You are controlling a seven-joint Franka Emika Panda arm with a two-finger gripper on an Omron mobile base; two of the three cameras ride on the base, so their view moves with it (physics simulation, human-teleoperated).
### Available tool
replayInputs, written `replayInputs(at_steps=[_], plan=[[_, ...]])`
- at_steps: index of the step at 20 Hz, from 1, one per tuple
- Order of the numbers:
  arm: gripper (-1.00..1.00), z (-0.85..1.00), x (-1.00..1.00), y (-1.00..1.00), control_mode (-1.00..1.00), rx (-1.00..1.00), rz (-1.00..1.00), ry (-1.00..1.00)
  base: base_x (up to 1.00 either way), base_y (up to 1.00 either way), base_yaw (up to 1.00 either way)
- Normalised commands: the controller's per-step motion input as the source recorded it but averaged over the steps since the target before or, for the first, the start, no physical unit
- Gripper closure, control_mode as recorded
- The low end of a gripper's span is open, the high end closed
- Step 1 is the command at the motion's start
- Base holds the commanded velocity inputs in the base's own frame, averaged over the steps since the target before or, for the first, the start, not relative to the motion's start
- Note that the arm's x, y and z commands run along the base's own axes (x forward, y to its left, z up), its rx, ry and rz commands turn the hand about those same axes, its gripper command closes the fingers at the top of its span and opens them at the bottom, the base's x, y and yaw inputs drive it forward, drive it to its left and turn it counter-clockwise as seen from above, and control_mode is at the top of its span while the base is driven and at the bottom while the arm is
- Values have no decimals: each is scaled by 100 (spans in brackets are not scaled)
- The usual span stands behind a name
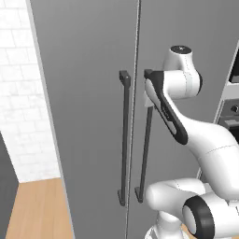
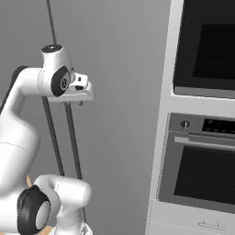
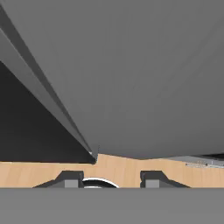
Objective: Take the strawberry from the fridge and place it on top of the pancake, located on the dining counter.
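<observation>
Left base view: fridge (image 1: 88, 116) w/ both matte grey doors shut, two long dark vertical bar handles side by side at the centre seam, left handle (image 1: 124, 140) in full sight, right handle (image 1: 145, 154) partly behind the arm. Arm bent up from lower right, wrist right at top of right handle. White tile wall (image 1: 23, 93) to the left, wood floor (image 1: 37, 210) below it.

Right base view: gripper (image 2: 81, 102) beside the upper part of the handles, pointing down. Built-in black oven (image 2: 202, 151) to the right.

Hand view: fingertips (image 3: 70, 178) set moderately apart (nothing seen between them); door face (image 3: 140, 74) close above, wood floor beyond. Contact w/ handle: cannot tell. Strawberry's place can't be told w/ doors closed.
</observation>
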Motion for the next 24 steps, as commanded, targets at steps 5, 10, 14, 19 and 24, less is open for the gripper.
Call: replayInputs(at_steps=[5,10,14,19,24], plan=[[-100,0,0,0,100,0,0,0,-63,16,-2],[-100,0,0,0,100,0,0,0,-45,69,-4],[-100,0,0,0,100,0,0,0,1,16,-1],[-100,0,0,0,100,0,0,0,-4,-22,-7],[-100,0,0,0,100,0,0,0,-7,-16,-6]])
